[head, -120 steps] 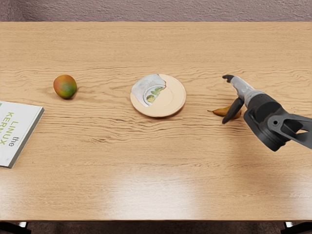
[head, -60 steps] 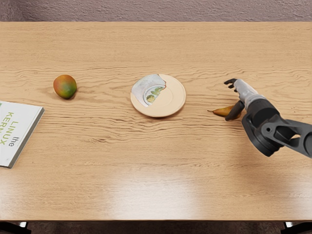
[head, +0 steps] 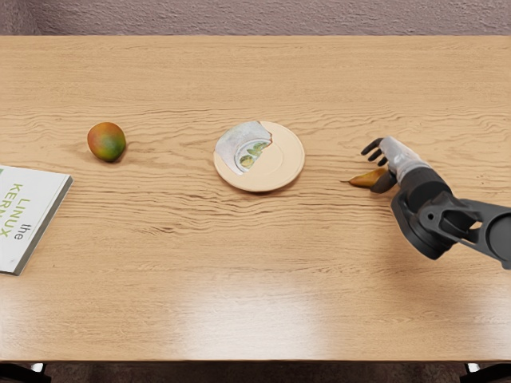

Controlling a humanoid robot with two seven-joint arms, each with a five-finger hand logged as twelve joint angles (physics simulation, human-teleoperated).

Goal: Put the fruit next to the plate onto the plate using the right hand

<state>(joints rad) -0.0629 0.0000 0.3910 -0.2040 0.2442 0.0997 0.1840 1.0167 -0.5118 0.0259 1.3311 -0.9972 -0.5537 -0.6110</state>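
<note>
right hand (head: 391, 158) at pear (head: 365, 179) | plate (head: 292, 163) leftward | mango (head: 106, 141), book (head: 24, 214) far left

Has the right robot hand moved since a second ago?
Yes. The right robot hand sank down-picture: fingertips were level with the plate's far rim, now its middle, beside the pear.

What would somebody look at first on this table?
Probably the dark robot right hand at the right side, its fingers spread around a small yellow-orange fruit that lies on the wooden table. Next comes the round plate in the middle, then the red-green mango far left, with a book at the left edge.
</note>
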